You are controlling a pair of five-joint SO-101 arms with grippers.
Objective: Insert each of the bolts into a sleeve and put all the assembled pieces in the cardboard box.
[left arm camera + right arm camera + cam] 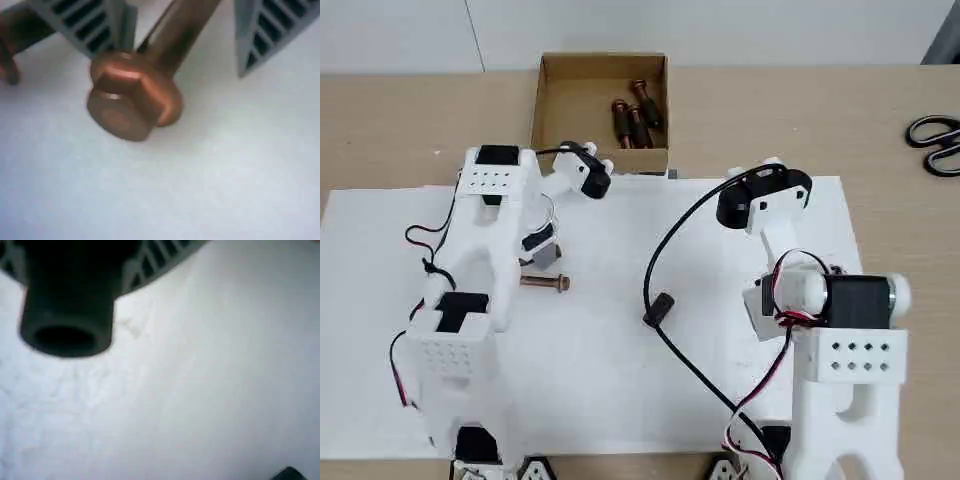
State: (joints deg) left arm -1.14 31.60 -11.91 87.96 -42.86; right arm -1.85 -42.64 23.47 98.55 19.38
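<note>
Bolts go into sleeves in this job, and one bolt (132, 102) lies flat on the white sheet (620, 400), right under the left gripper (542, 250). Its fingers are open, one on each side of the bolt's thin part. The right gripper (760, 200) is across the sheet, and its fingers seem closed on a black sleeve (65, 315), held just above the sheet. I think the step now is picking up the bolt. To do it well, the left fingers should squeeze the thin part near the head, so the long end sticks out free for the sleeve's hole. The squeeze should be slow, because a round bolt can roll away. There is plenty of bare sheet between the two arms for them to meet. A black cable (665, 240) loops through that middle, so watch it. The cardboard box (535, 110) sits at the sheet's far edge, near the left arm, with finished pieces (635, 118) inside.
</note>
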